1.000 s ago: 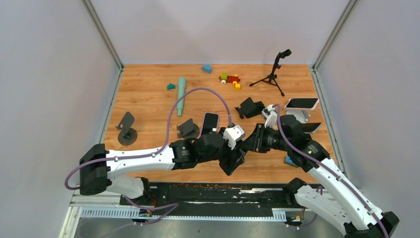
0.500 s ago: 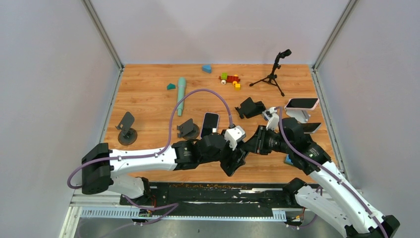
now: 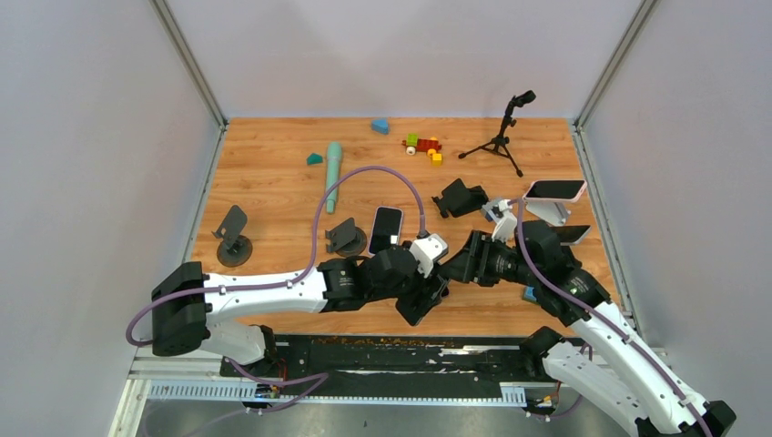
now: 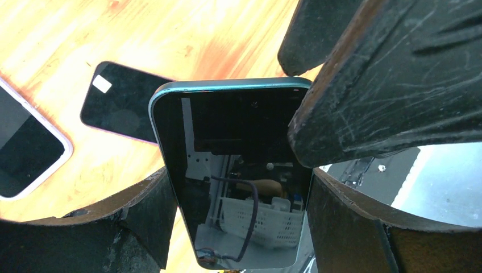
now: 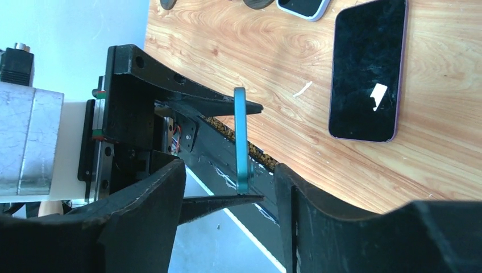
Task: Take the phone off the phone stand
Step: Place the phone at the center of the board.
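A teal-edged phone (image 4: pixel 239 142) with a dark screen hangs above the table's near edge, pinched by its long sides in my left gripper (image 4: pixel 244 227), which is shut on it. The right wrist view shows the phone (image 5: pixel 241 136) edge-on between the left arm's black fingers (image 5: pixel 210 105). My right gripper (image 5: pixel 229 170) is open around its upper end, jaws clear of it. From above, the left gripper (image 3: pixel 426 293) and right gripper (image 3: pixel 455 266) meet and hide the phone. A black phone stand (image 3: pixel 460 197) sits behind them with nothing on it.
More black stands (image 3: pixel 235 235) (image 3: pixel 346 237) stand at the left and centre. A phone (image 3: pixel 386 226) lies flat mid-table, a dark phone (image 3: pixel 573 234) at the right. A pink-framed phone (image 3: pixel 553 189) rests on a white stand. Teal stick (image 3: pixel 333 173), toy blocks (image 3: pixel 423 146) and small tripod (image 3: pixel 502 137) are at the back.
My left gripper closed on the teal phone, then my right gripper opened and let it go. My left gripper sank slightly.
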You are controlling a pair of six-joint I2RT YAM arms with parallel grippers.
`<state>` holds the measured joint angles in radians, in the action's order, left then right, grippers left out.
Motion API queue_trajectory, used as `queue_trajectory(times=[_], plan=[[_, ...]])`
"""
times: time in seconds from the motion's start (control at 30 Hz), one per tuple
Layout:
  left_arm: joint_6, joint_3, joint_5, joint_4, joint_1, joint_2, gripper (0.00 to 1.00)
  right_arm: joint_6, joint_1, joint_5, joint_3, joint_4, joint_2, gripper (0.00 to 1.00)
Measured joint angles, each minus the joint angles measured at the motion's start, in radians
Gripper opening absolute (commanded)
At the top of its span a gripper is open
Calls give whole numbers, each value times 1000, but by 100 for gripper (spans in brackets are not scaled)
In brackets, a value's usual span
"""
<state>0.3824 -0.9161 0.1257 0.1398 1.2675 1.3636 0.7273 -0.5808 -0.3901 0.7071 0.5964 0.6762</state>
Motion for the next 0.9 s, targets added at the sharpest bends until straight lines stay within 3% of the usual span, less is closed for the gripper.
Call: queue_trajectory(times=[0.2, 0.53, 0.9], plan=[[3, 1, 39, 27, 0, 0, 0, 0, 0, 48, -7, 15, -5, 66], [17, 88, 173, 105, -14, -1, 0, -5, 0, 257, 27, 157, -80, 68], [17, 129, 108, 205, -177, 53, 0, -15, 0, 303, 35, 223, -98, 68]])
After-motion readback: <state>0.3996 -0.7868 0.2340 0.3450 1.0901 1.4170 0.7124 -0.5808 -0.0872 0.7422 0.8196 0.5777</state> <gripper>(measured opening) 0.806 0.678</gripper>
